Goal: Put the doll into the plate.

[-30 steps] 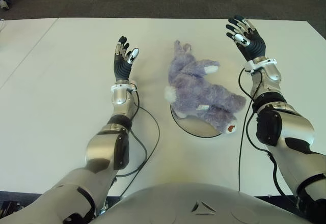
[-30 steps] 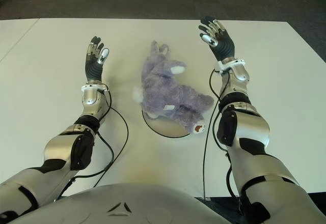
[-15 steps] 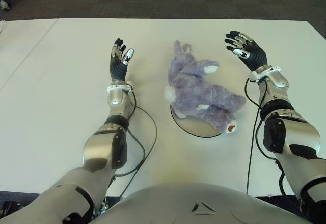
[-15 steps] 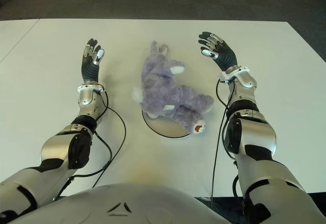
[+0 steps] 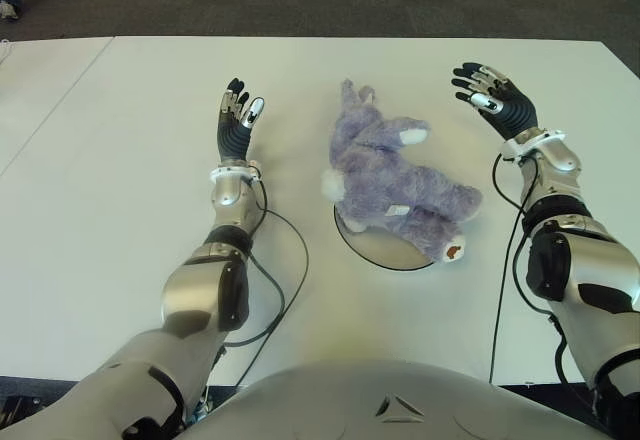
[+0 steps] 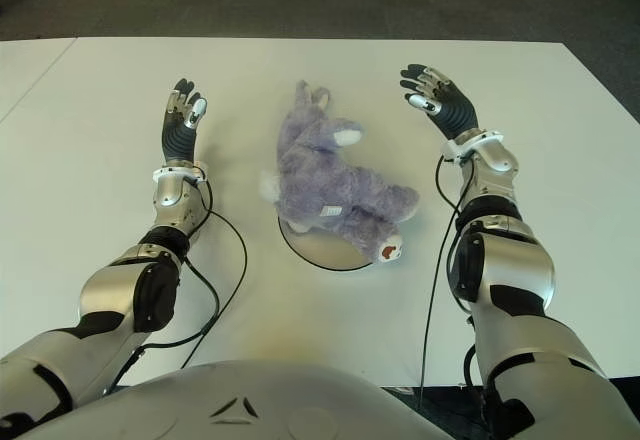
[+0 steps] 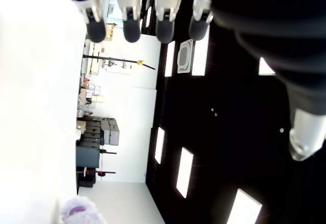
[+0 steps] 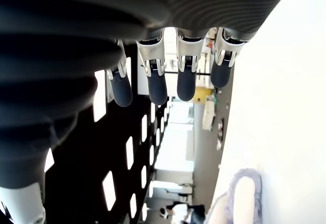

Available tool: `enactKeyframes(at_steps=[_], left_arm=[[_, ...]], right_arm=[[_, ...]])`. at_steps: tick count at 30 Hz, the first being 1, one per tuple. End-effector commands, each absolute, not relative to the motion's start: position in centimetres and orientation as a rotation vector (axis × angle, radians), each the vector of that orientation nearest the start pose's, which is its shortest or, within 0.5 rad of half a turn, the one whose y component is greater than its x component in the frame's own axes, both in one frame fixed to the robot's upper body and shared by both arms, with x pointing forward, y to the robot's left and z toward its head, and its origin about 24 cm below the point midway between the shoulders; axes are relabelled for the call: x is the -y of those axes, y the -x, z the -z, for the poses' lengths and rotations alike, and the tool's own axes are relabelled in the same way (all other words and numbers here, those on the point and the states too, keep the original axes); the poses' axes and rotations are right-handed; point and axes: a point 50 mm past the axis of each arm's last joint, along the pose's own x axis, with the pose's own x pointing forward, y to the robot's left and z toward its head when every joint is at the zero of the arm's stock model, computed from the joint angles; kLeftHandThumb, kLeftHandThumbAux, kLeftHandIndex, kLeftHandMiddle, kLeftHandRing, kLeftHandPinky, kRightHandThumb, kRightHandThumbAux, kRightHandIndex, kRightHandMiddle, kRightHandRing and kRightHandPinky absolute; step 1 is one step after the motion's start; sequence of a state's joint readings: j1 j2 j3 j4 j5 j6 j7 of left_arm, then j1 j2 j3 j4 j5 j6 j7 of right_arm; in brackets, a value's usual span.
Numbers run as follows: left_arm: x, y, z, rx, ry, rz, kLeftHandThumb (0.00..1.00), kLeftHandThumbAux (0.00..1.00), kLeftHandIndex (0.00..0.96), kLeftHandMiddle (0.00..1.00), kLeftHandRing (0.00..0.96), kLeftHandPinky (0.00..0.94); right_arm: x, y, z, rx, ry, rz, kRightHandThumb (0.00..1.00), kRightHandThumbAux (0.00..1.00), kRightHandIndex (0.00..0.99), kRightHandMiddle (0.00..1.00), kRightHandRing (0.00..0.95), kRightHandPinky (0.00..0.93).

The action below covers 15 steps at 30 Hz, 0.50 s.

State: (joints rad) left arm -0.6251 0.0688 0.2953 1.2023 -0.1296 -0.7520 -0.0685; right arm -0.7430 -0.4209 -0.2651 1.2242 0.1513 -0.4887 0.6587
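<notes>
On the white worktop (image 5: 120, 210), the purple plush doll (image 5: 395, 180) lies on its side across the far part of the round plate (image 5: 385, 250), its rear legs over the plate and its head and ears extending past the rim toward the far edge. The plate's near rim is uncovered. The left hand (image 5: 236, 123) is positioned to the left of the doll, well apart from it, with fingers extended and holding nothing. The right hand (image 5: 495, 100) is positioned to the right of the doll, near its head, palm facing inward, fingers spread and holding nothing. Neither hand touches the doll. Black cables (image 5: 290, 270) run along both forearms.
</notes>
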Motion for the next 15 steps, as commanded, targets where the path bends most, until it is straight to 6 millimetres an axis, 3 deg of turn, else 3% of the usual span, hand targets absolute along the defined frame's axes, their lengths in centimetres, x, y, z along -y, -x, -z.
enactKeyframes(at_steps=[1, 7, 15], left_arm=[[-18.0, -30.7, 1.2, 0.033, 0.158, -0.145, 0.000, 0.505, 0.000, 0.000, 0.000, 0.000], [-17.3, -29.9, 1.8, 0.045, 0.176, -0.150, 0.000, 0.488, 0.000, 0.000, 0.000, 0.009], [-16.6, -30.6, 1.8, 0.002, 0.223, -0.171, 0.000, 0.504, 0.000, 0.000, 0.000, 0.014]], right_arm=[[22.4, -32.3, -1.4, -0.088, 0.153, -0.343, 0.000, 0.642, 0.062, 0.061, 0.036, 0.000], [20.3, -31.1, 1.0, -0.125, 0.261, -0.311, 0.000, 0.565, 0.000, 0.000, 0.000, 0.000], [16.3, -33.7, -0.8, -0.081, 0.267, -0.235, 0.000, 0.527, 0.000, 0.000, 0.000, 0.000]])
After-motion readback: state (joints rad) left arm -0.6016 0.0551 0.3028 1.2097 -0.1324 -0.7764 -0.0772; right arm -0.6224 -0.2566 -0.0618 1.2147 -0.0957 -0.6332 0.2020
